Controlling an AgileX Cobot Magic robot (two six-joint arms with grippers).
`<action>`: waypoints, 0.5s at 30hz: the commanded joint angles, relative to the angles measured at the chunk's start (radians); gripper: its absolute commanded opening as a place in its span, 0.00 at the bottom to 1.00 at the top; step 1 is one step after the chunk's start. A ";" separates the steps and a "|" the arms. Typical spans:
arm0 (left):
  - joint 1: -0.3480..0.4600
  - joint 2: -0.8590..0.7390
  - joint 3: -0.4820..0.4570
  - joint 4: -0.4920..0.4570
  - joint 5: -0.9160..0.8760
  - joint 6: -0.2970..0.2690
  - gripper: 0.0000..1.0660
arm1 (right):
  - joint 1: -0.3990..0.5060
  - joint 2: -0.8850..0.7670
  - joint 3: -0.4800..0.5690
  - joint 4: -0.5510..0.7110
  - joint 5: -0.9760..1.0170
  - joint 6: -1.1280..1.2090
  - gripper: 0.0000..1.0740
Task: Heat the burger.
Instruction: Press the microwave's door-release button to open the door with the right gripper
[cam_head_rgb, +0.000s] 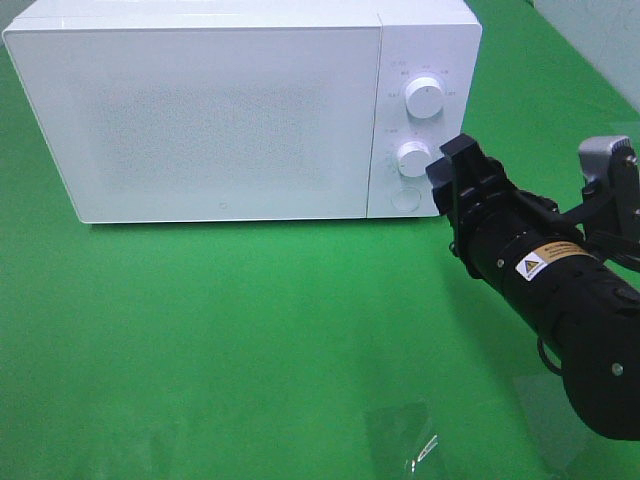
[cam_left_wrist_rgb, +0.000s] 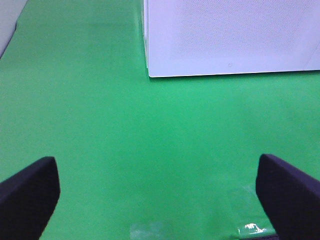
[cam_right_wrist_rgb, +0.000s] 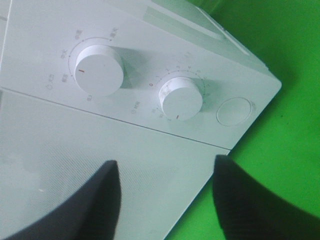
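The burger is out of view in every frame. A white microwave stands on the green cloth with its door shut. Its control panel carries an upper knob, a lower knob and a round button. My right gripper hovers just right of the lower knob, apart from it. In the right wrist view its jaws are open, with nothing between them and the lower knob beyond. My left gripper is wide open over bare cloth, facing the microwave's front corner.
A clear shiny patch of film lies on the green cloth near the front edge; the same film shows close to my left gripper. A pale wall rises at the back right.
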 joint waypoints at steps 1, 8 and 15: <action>0.003 -0.006 0.004 -0.002 -0.011 -0.003 0.94 | 0.004 0.000 0.000 -0.017 -0.003 0.125 0.31; 0.003 -0.006 0.004 -0.002 -0.011 -0.003 0.94 | 0.004 0.000 0.000 -0.010 0.048 0.250 0.00; 0.003 -0.006 0.004 -0.002 -0.011 -0.003 0.94 | 0.004 0.000 0.000 -0.008 0.153 0.349 0.00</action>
